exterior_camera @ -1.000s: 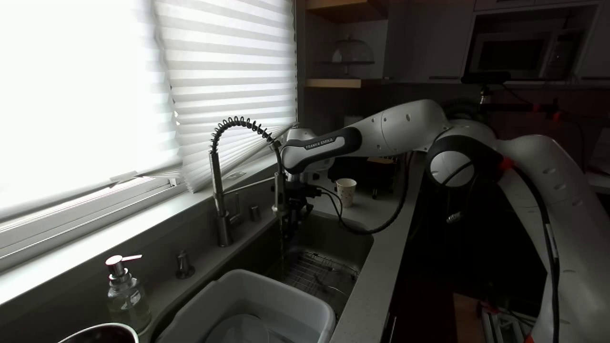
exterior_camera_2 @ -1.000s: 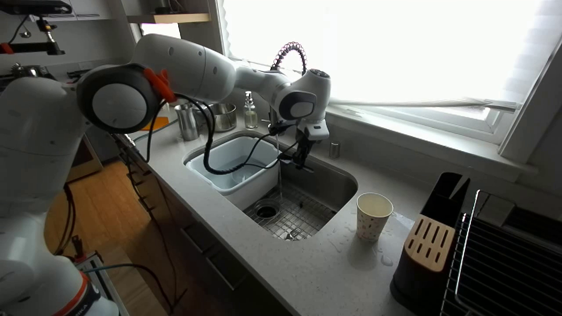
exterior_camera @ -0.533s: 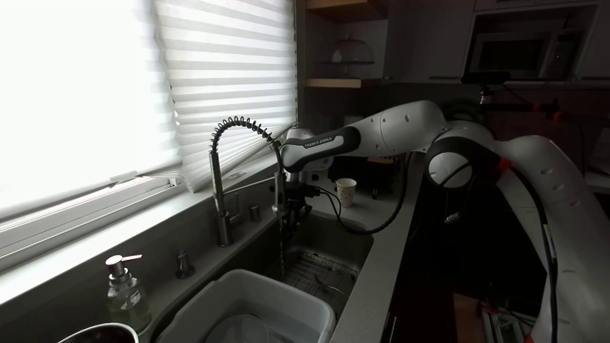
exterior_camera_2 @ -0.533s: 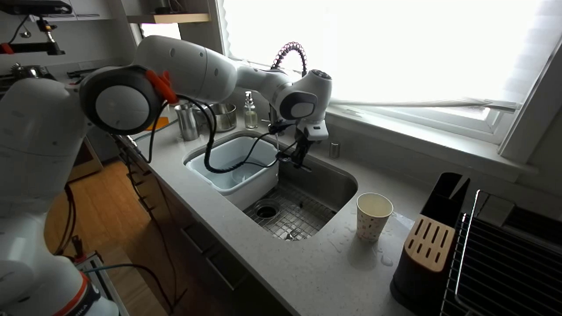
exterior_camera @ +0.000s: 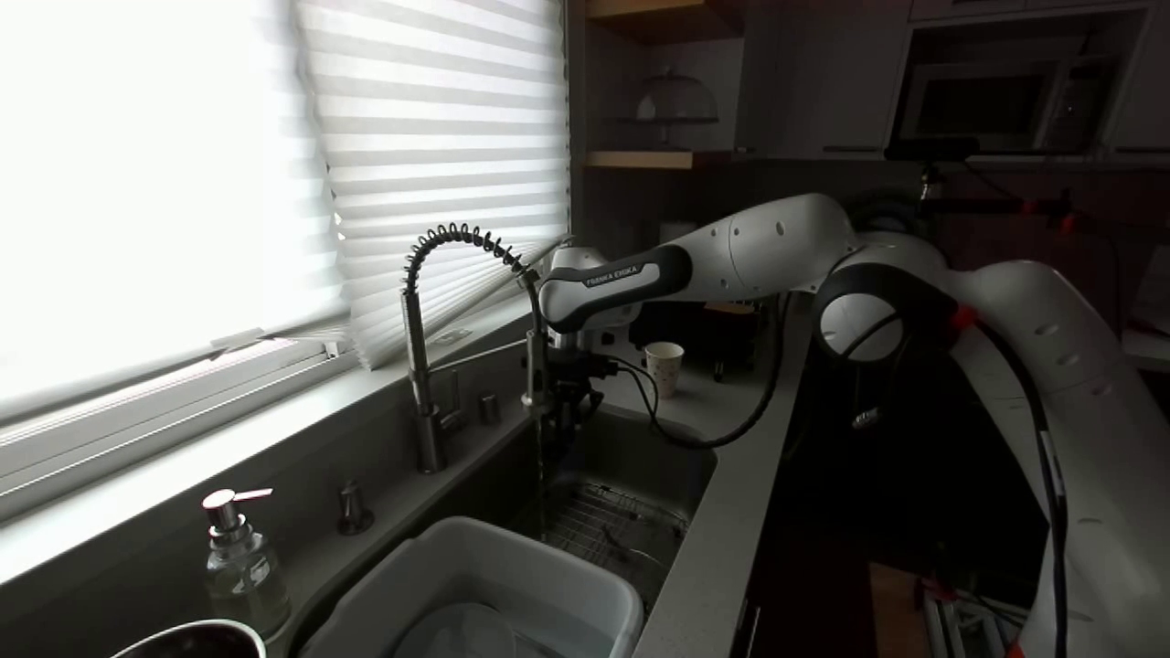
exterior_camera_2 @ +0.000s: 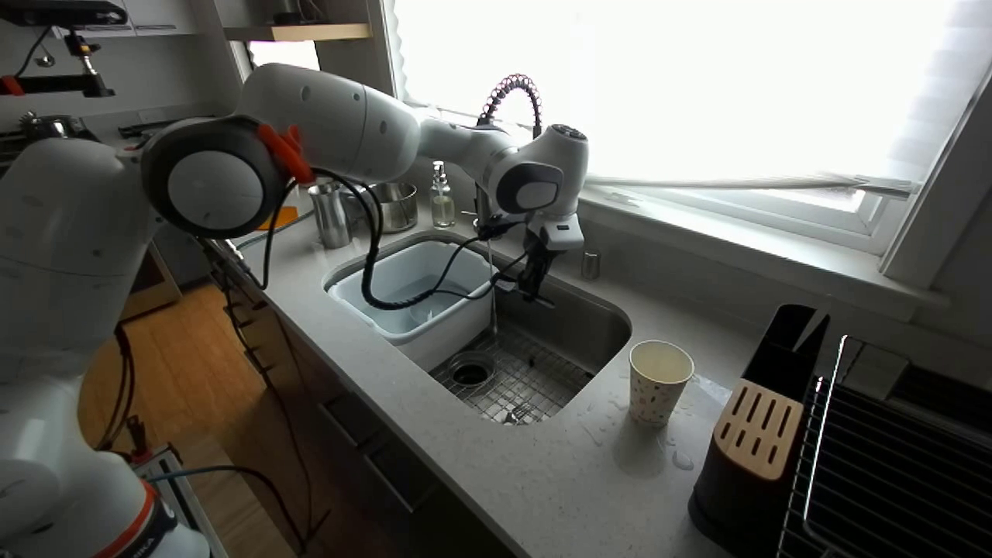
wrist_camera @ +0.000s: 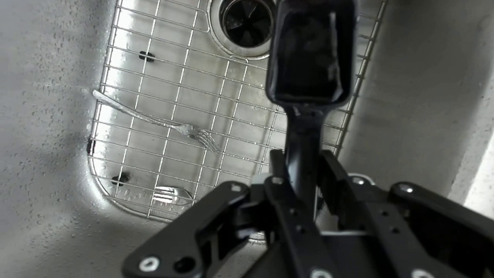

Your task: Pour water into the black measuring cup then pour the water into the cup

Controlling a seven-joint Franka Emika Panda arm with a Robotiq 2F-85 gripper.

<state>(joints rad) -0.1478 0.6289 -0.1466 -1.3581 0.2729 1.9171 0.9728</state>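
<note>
A gripper clamps the black measuring cup by its handle over the sink; tap water weighing it askew could spill short of the paper cup on the counter.

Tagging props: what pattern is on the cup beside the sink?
The cup is pale with small scattered marks, some reddish; best seen in an exterior view.

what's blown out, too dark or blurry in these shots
In both exterior views, the window glares white; in an exterior view, the microwave sits in gloom; in the wrist view, the measuring cup looks soft with a bright streak inside, the gripper slightly blurred too, while the droplet-speckled sink looks crisper.
</note>
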